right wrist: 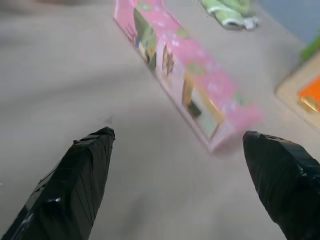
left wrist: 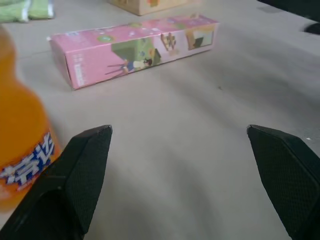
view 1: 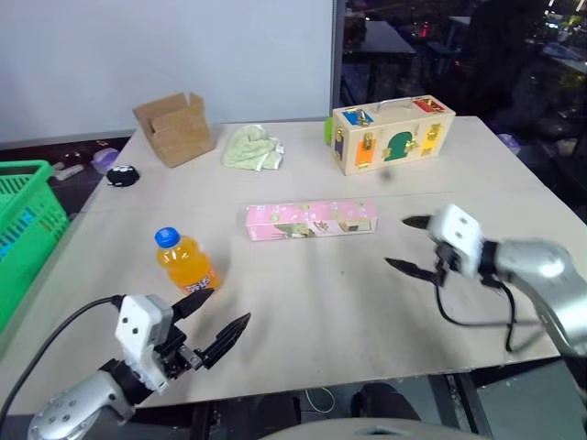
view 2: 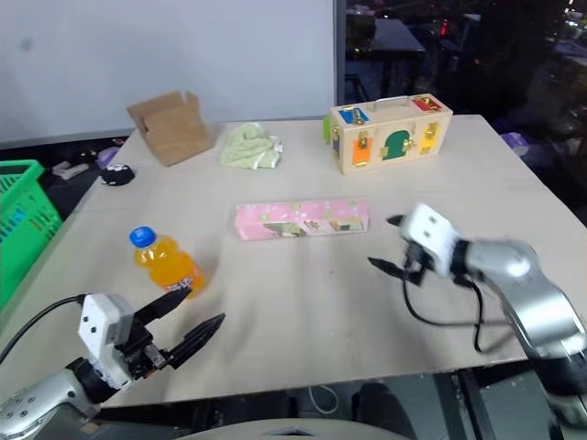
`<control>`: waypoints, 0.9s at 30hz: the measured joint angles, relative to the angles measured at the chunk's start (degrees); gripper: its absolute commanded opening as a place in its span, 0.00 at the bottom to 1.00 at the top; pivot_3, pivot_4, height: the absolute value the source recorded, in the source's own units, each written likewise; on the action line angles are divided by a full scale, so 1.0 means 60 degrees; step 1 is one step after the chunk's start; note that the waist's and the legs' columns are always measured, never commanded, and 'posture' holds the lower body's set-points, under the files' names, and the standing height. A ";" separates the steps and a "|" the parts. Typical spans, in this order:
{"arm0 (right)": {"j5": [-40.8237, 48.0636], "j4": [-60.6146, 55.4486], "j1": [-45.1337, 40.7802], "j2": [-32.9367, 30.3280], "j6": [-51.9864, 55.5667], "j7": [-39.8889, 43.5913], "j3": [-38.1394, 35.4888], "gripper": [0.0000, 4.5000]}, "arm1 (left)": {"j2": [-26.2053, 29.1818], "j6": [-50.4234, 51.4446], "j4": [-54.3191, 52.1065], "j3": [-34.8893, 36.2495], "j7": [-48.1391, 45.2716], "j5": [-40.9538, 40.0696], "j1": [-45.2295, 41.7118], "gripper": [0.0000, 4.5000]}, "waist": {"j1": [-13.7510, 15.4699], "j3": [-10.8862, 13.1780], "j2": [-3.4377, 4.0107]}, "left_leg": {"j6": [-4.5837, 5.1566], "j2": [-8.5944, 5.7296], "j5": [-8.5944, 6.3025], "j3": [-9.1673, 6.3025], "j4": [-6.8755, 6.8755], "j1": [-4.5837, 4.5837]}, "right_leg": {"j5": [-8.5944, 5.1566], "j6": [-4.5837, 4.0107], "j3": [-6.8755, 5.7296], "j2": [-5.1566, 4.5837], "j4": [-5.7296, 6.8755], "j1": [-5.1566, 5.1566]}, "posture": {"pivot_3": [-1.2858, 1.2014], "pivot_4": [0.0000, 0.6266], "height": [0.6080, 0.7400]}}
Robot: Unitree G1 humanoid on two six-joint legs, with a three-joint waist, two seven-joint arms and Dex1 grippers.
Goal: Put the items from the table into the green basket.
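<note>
A long pink carton (view 1: 311,220) lies flat in the middle of the beige table (view 1: 303,312). A small orange-drink bottle (view 1: 184,261) with a blue cap stands to its front left. The green basket (view 1: 23,225) sits off the table's left edge. My left gripper (view 1: 220,318) is open, low over the front of the table, just in front of the bottle; the bottle (left wrist: 20,145) is beside one finger. My right gripper (view 1: 410,244) is open, right of the carton's end, pointing toward the carton (right wrist: 180,75), with nothing between its fingers.
At the back of the table stand an open cardboard box (view 1: 174,128), a crumpled green cloth (view 1: 251,148) and a wooden latch box (view 1: 393,134) with coloured doors. A small black object (view 1: 121,176) lies near the back left edge.
</note>
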 measured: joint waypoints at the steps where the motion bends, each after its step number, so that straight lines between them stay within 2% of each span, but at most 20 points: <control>1: -0.0184 0.0695 -0.0900 0.0179 0.0129 0.0277 0.0434 0.98 | 0.0015 -0.0022 -0.0006 -0.0002 -0.0028 -0.0006 -0.0127 1.00 | 0.0019 0.0008 0.0010 | 0.0001 0.0000 0.0000 -0.0001 -0.0002 -0.0008 | 0.0001 0.0000 -0.0001 0.0000 -0.0001 -0.0003 | 0.54 0.00 1.00; 2: -0.0461 0.1681 -0.2010 0.0502 0.0096 0.0671 0.1010 0.98 | 0.0032 -0.0075 0.0009 0.0002 -0.0049 0.0003 -0.0175 1.00 | 0.0007 0.0017 0.0026 | 0.0001 0.0000 0.0001 0.0008 -0.0002 -0.0001 | 0.0004 0.0000 0.0004 0.0000 0.0001 -0.0003 | 0.54 0.00 1.00; 3: -0.0557 0.1975 -0.2356 0.0588 0.0077 0.0775 0.1168 0.98 | 0.0053 -0.0081 0.0012 -0.0024 -0.0058 0.0004 -0.0233 1.00 | 0.0011 0.0021 0.0032 | 0.0001 0.0000 0.0001 0.0009 -0.0005 -0.0003 | 0.0006 -0.0002 0.0007 0.0000 0.0000 -0.0004 | 0.54 0.00 1.00; 4: -0.0947 0.2956 -0.3342 0.0829 -0.0281 0.1184 0.1655 0.98 | 0.0000 -0.0236 0.0040 -0.0021 -0.0102 0.0023 -0.0220 1.00 | 0.0078 0.0008 0.0016 | 0.0020 -0.0002 -0.0011 0.0001 -0.0011 -0.0011 | 0.0031 -0.0018 -0.0002 -0.0003 -0.0004 -0.0004 | 0.55 0.00 1.00; 7: -0.1847 0.5716 -0.5074 0.1657 -0.1151 0.1727 0.2496 0.98 | -0.0183 -0.0470 0.0231 -0.0260 -0.0152 0.0233 -0.0048 1.00 | 0.0125 0.0011 0.0022 | 0.0048 -0.0005 -0.0031 0.0010 -0.0014 -0.0026 | 0.0036 0.0006 0.0005 -0.0007 -0.0011 -0.0009 | 0.56 0.00 1.00; 9: -0.2268 0.7055 -0.5646 0.1949 -0.1724 0.2032 0.2826 0.98 | -0.0274 -0.0608 0.0227 -0.0433 -0.0156 0.0314 -0.0048 1.00 | 0.0247 0.0011 0.0022 | 0.0050 -0.0006 -0.0045 0.0015 -0.0018 -0.0032 | 0.0035 0.0006 0.0007 -0.0010 -0.0016 -0.0015 | 0.56 0.00 1.00; 10: -0.2724 0.8417 -0.6149 0.2288 -0.2430 0.2167 0.3136 0.98 | -0.0340 -0.0688 0.0224 -0.0451 -0.0130 0.0391 0.0004 1.00 | 0.0281 0.0012 0.0023 | 0.0051 -0.0006 -0.0051 0.0021 -0.0018 -0.0030 | 0.0034 0.0008 0.0011 -0.0011 -0.0015 -0.0018 | 0.56 0.00 1.00; 13: -0.3316 1.0496 -0.6794 0.2856 -0.3411 0.2233 0.3341 0.98 | -0.0403 -0.0837 0.0210 -0.0597 -0.0069 0.0536 0.0086 1.00 | 0.0313 0.0020 0.0036 | 0.0051 -0.0006 -0.0052 0.0044 -0.0026 -0.0034 | 0.0035 0.0008 0.0033 -0.0012 -0.0008 -0.0040 | 0.58 0.00 1.00; 15: -0.3522 1.2105 -0.7399 0.3365 -0.3997 0.2766 0.3336 0.98 | -0.0469 -0.0946 0.0182 -0.0810 -0.0014 0.0740 0.0160 1.00 | 0.0317 0.0024 0.0043 | 0.0052 -0.0006 -0.0052 0.0059 -0.0036 -0.0033 | 0.0035 0.0009 0.0047 -0.0011 -0.0002 -0.0049 | 0.59 0.00 1.00; 21: -0.4211 1.4065 -0.8202 0.3913 -0.5080 0.3026 0.3254 0.98 | -0.0561 -0.1017 -0.0065 -0.1185 0.0363 0.0958 0.0166 1.00 | 0.0407 0.0028 0.0049 | 0.0052 -0.0004 -0.0052 0.0062 -0.0043 -0.0027 | 0.0035 0.0009 0.0051 -0.0009 0.0007 -0.0058 | 0.60 0.00 1.00; 27: -0.4878 1.4910 -0.8233 0.4337 -0.5092 0.2164 0.3158 0.98 | -0.0599 -0.1011 -0.0302 -0.1412 0.0691 0.0947 0.0180 1.00 | 0.0594 0.0031 0.0054 | 0.0051 -0.0005 -0.0051 0.0069 -0.0043 -0.0033 | 0.0035 0.0009 0.0061 -0.0007 0.0015 -0.0071 | 0.61 0.00 1.00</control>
